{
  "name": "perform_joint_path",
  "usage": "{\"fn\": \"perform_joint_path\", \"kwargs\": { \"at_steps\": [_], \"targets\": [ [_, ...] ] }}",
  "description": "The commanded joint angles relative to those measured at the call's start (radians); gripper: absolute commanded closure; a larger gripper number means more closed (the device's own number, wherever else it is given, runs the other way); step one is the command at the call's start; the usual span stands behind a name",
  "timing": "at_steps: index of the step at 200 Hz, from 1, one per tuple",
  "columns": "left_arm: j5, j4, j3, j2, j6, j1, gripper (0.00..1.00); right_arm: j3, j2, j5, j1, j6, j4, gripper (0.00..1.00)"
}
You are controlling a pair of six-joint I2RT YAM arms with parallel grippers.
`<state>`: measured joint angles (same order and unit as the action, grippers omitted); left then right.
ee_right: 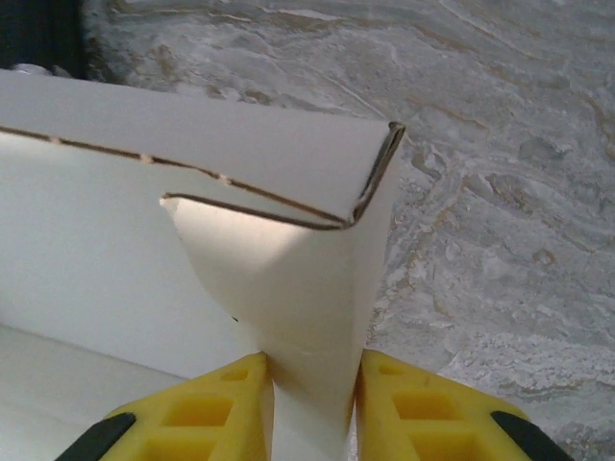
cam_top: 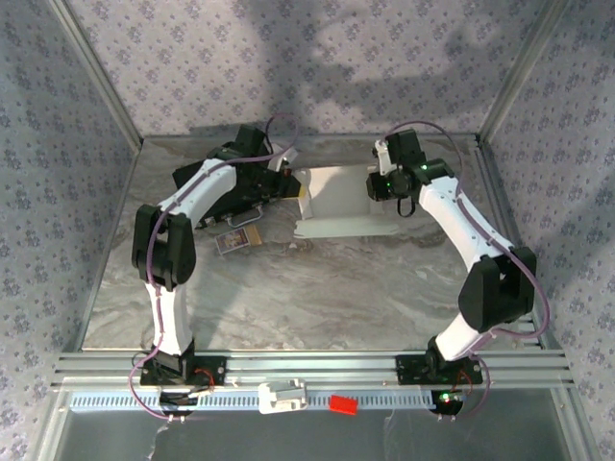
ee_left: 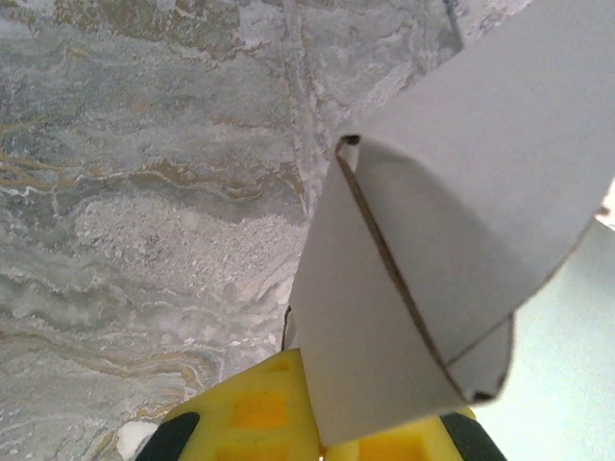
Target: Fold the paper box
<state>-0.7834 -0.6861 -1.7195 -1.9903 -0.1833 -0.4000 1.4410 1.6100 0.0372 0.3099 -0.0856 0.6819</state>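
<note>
The white paper box is held up above the back middle of the marbled table, partly folded, with one long wall standing up. My left gripper is at its left end. In the left wrist view the yellow fingers are shut on a curved flap of the box. My right gripper is at the box's right end. There its yellow pads are open on both sides of a folded end flap, below the corner of the raised wall.
A small printed card lies on the table just in front of the left arm. Something dark sits beyond the box in the right wrist view. Aluminium frame rails and patterned walls bound the table.
</note>
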Motion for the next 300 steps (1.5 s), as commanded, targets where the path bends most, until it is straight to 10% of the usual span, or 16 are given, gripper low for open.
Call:
{"fn": "perform_joint_path", "kwargs": {
  "at_steps": [1,178,225,300],
  "targets": [
    [0.005,-0.013,-0.008,-0.013,0.003,-0.054,1.00,-0.089,0.031,-0.013,0.026,-0.055,0.013,0.75],
    [0.473,-0.227,0.047,-0.128,-0.209,-0.163,1.00,-0.314,0.199,0.071,0.091,-0.320,0.001,0.71],
    [0.520,-0.242,-0.001,-0.147,-0.260,-0.168,1.00,-0.193,0.263,-0.126,0.171,-0.512,0.185,1.00],
    [0.610,-0.154,0.027,-0.131,-0.269,-0.172,1.00,-0.185,0.257,-0.072,0.204,-0.572,0.116,0.98]
  ]
}}
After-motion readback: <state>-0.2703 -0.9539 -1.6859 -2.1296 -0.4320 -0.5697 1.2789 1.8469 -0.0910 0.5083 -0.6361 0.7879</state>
